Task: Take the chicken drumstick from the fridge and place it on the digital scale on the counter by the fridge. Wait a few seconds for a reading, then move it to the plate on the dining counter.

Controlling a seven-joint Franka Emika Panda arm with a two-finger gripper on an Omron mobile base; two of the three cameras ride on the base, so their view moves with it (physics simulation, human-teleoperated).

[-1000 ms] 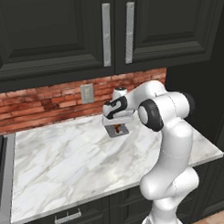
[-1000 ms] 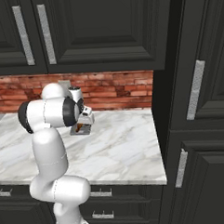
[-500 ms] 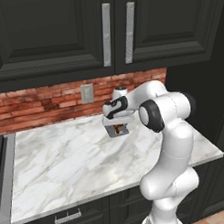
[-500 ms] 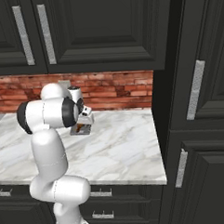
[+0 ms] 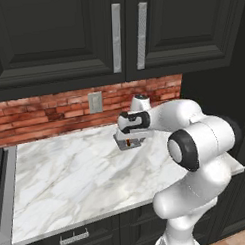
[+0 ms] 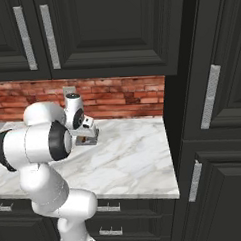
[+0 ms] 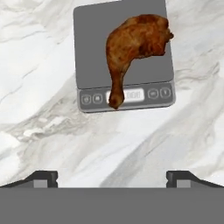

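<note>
The chicken drumstick is lying flat on the digital scale, its rounded meaty end sitting toward the scale's far right corner and its thin bone running down and slightly left, the tip overhanging the scale's button strip. Its skin is looking rough and mottled brown, with a lumpy, irregular outline against the scale's smooth, flat dark-grey slab.

In the hand view, the gripper is hanging above the scale with nothing between its jaws; the two dark fingertips are standing wide apart at the bottom edge, well clear of the meat. The drumstick is lying ahead of the fingertips, toward the top of that view, with its long axis pointing roughly along the line of sight rather than across the gap, so the jaws appear to be lined up to close across the bone's width.

The scale is resting on the counter, a glossy white marble top with grey veins, in front of the red brick backsplash. From the base views, the gripper is hovering low over the scale.

The weighing pause seems to be under way; the regrasp for the plate is not yet begun.
</note>
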